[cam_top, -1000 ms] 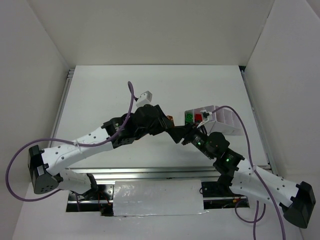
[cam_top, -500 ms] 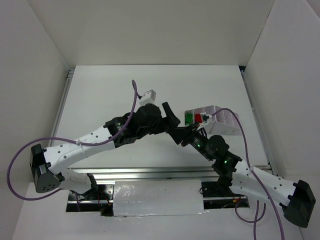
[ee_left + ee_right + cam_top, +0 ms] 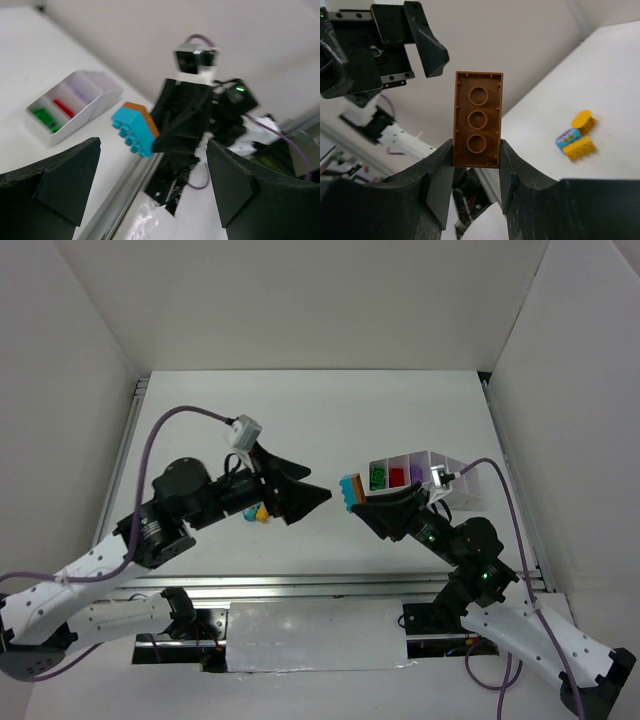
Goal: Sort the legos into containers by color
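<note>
Brick (image 3: 478,125) now between right fingers (image 3: 437,175) alone

1 white tray (image 3: 86,114), approx. 5 compartments (image 3: 460,480) tho partly hidden, 1 orange brick (image 3: 478,125), 1 teal brick (image 3: 131,131), 1 yellow brick (image 3: 580,148), 1 round yellow pc (image 3: 583,120), 1 blue pc (image 3: 566,137)

top ext: fixed, high over near edge of table (image 3: 300,410), looks down on all of it; far.
L wrist: near, looks betw. own fingers (image 3: 55,185) at R gripper (image 3: 157,135) w/ brick stack (image 3: 134,129); tray (image 3: 92,111) behind.
R wrist: v. close on same stack, faces L gripper (image 3: 380,50).
shared: stack in all 3; tray in top + L.
</note>
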Robot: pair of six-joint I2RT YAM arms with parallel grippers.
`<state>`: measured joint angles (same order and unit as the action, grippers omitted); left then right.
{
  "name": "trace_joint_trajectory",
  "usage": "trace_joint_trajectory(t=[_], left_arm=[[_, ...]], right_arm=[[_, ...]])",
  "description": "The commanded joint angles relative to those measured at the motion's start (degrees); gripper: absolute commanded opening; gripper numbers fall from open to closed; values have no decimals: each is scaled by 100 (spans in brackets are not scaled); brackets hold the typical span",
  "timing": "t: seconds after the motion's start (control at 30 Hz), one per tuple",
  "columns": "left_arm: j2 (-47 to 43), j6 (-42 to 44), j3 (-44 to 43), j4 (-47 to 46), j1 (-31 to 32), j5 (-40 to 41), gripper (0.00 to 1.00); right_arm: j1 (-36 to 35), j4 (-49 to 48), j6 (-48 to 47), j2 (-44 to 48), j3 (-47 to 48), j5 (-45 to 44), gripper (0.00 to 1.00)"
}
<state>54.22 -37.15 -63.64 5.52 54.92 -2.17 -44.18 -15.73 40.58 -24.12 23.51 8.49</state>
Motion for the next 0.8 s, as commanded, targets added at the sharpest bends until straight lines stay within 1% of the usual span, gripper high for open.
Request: trace_joint_trajectory(t=[0.0, 0.03, 0.07, 0.13, 0.17, 0.23, 0.33, 0.43, 0.5, 0.57, 0.6, 0.63, 0.77], left_arm=[[-359, 770, 307, -1149, -34, -1477, 100], [-411, 796, 386, -1210, -34, -1862, 100], [-447, 779, 413, -1333, -34, -2022, 99], [-438, 700, 492, -1474, -34, -2408, 97], [-403, 656, 519, -1666, -34, -2515, 95], [-290, 525, 510, -1799, -25, -2717, 92], [-114, 489, 414, -1765, -25, -2771, 89], [-52, 515, 396, -1607, -25, -2640, 88], [-52, 507, 422, -1615, -25, -2630, 86], [-34, 480, 440, -1668, -25, -2700, 80], [-17, 454, 431, -1703, -25, -2718, 75], [27, 454, 414, -1686, -25, -2735, 67], [107, 463, 343, -1642, -25, -2735, 64]], right_arm=[[85, -315, 257, 83, 400, 1074, 0], [103, -456, 301, 109, 409, 1432, 0], [94, -788, 423, 100, 435, 1619, 0], [85, -1080, 556, -57, 505, 2092, 0], [103, -1404, 661, -145, 514, 2234, 0], [94, -1696, 750, -339, 506, 2481, 0], [85, -2135, 724, -427, 453, 2526, 0], [85, -2250, 680, -453, 462, 2526, 0], [85, -2277, 645, -515, 479, 2544, 0], [85, -2303, 592, -576, 515, 2543, 0], [77, -2312, 566, -602, 541, 2526, 0], [85, -2338, 548, -620, 550, 2500, 0], [85, -2452, 539, -901, 655, 2613, 0]])
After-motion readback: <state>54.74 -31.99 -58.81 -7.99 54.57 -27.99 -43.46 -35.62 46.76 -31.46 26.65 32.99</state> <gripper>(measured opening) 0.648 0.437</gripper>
